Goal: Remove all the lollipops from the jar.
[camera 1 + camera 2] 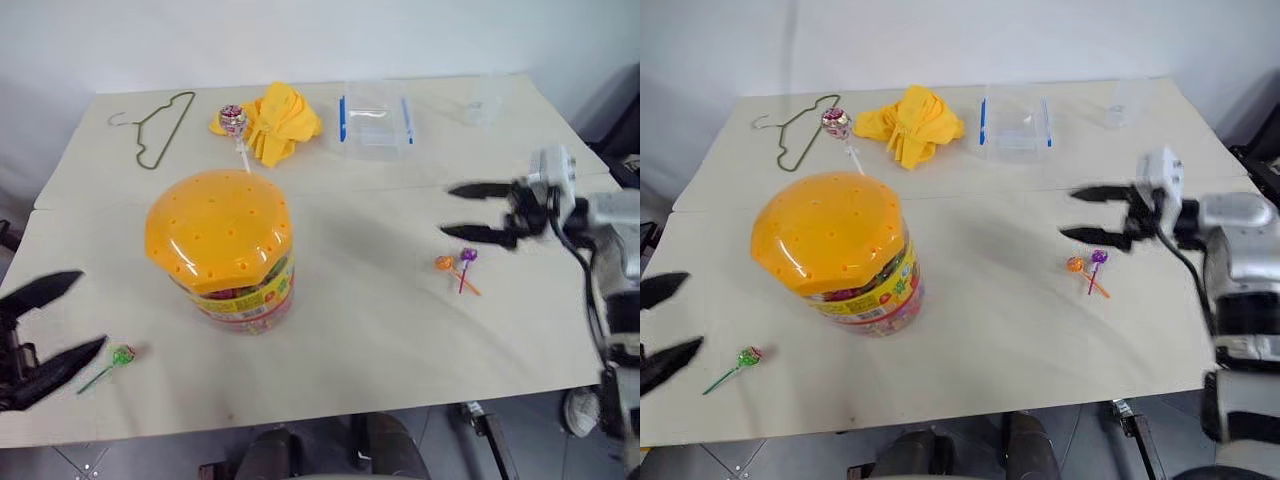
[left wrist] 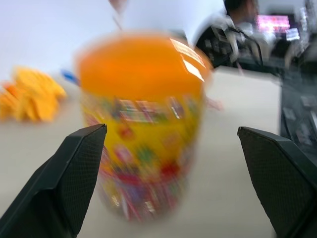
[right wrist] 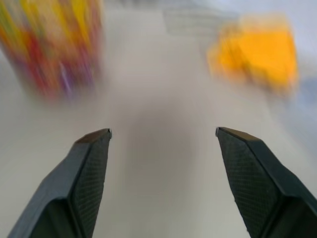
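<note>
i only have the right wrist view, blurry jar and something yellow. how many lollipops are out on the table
Observer: Three lie loose: a pair of lollipops just below the right gripper, and a green-stick lollipop by the left gripper.
Operator: any left in the jar
Observer: One lollipop stands on its pale stick behind the jar, apparently stuck in a hole of the orange lid.
Operator: left jaws free
Observer: Yes, wide open and empty, pointing at the jar.

One jar [image 1: 222, 248], four lollipops [image 1: 456, 264], one hanger [image 1: 160, 128], one yellow cloth [image 1: 277, 122], one clear box [image 1: 374, 122].
</note>
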{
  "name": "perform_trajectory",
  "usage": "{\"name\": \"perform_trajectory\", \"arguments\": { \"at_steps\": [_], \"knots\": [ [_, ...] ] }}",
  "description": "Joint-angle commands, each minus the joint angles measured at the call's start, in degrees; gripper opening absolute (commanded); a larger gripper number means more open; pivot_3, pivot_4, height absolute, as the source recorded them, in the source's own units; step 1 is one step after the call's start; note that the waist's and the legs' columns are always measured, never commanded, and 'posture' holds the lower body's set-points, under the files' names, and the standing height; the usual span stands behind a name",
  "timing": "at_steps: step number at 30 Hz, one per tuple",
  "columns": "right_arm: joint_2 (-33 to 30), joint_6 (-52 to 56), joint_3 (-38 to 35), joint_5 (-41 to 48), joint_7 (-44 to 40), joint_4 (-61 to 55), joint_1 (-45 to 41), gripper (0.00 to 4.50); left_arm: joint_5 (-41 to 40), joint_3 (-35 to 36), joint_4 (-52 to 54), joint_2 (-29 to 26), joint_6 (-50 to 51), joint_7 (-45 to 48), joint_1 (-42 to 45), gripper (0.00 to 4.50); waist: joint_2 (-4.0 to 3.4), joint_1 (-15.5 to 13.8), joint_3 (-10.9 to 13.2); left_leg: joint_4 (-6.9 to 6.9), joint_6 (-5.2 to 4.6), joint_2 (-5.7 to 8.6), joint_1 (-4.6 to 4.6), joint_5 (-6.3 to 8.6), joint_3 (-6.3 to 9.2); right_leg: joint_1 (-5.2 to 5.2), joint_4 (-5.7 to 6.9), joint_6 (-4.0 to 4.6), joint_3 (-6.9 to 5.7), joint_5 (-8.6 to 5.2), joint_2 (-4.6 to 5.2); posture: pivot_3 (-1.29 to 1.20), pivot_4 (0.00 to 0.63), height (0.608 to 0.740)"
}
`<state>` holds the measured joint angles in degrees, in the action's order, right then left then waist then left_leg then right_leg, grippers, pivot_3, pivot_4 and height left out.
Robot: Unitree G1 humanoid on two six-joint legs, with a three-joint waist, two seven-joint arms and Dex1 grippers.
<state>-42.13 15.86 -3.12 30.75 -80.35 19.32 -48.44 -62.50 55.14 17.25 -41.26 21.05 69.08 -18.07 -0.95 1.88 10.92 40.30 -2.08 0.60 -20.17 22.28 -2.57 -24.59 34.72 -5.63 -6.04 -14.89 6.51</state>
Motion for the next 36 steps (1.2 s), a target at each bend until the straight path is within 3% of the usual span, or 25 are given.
{"name": "perform_trajectory", "arguments": {
  "at_steps": [1,9,15,19,26,27,31,36],
  "knots": [
    [6.11,12.51,-0.63,8.06,7.05,-8.58,-5.29,3.54,-3.86,1.86,-0.84,0.20,1.48,-3.33,1.43,4.50,0.00,-0.17,0.00,0.00,0.02,-0.01,-0.03,0.01,0.10,0.00,0.00,0.02,-0.06,-0.01,0.00,0.00,0.150,0.740],
    [26.89,21.45,7.07,3.68,24.58,-7.55,-18.44,3.54,-1.89,-0.33,-1.99,0.96,1.21,-4.06,2.92,4.50,0.04,-0.10,-0.03,0.01,0.02,0.14,-0.11,0.01,0.26,-0.04,0.10,0.04,-0.16,-0.01,0.04,0.00,0.150,0.740],
    [34.02,22.93,9.26,1.42,28.78,-5.84,-20.49,3.54,-0.16,-1.33,-2.07,1.37,0.14,-3.40,2.78,4.50,0.16,-0.07,-0.09,0.00,0.00,0.24,-0.12,0.02,0.32,-0.07,0.24,0.04,-0.23,-0.01,-0.01,0.00,0.150,0.740],
    [35.27,23.75,9.29,1.22,29.01,-6.09,-20.62,2.66,-0.22,-1.54,-0.89,1.63,-0.07,-3.77,3.00,4.50,0.16,0.07,-0.09,0.00,-0.04,0.30,-0.09,0.00,0.30,-0.06,0.26,0.03,-0.21,-0.01,-0.01,0.00,0.150,0.740],
    [34.41,23.04,8.75,1.28,26.96,-6.55,-20.45,0.20,-0.27,-2.46,0.14,1.10,-0.19,-4.20,4.76,4.50,0.16,0.35,-0.09,0.00,-0.03,0.25,-0.08,0.00,0.29,-0.06,0.26,0.03,-0.20,-0.01,-0.02,0.00,0.150,0.740],
    [34.20,21.73,7.81,2.02,25.51,-6.59,-20.45,0.03,-0.31,-2.86,0.52,0.86,-0.11,-4.15,5.23,4.50,0.16,0.39,-0.09,0.00,-0.03,0.26,-0.08,0.00,0.29,-0.07,0.27,0.03,-0.20,-0.01,-0.02,0.00,0.150,0.740],
    [34.48,16.64,-1.79,11.21,17.63,-5.82,-21.77,0.03,-0.49,-5.08,1.68,-0.23,-1.07,-2.74,8.87,4.50,0.16,0.27,-0.07,-0.03,-0.03,0.26,-0.12,0.00,0.31,-0.08,0.23,0.03,-0.24,-0.01,-0.06,0.00,0.150,0.740],
    [29.98,12.74,-8.05,10.04,22.02,-1.47,-22.65,0.03,3.41,-9.71,4.31,-2.61,-1.15,1.95,7.58,4.50,0.18,0.71,-0.08,-0.04,-0.04,0.30,-0.06,0.00,0.29,-0.03,0.26,0.03,-0.22,-0.01,-0.07,0.00,0.150,0.740]
  ]
}}
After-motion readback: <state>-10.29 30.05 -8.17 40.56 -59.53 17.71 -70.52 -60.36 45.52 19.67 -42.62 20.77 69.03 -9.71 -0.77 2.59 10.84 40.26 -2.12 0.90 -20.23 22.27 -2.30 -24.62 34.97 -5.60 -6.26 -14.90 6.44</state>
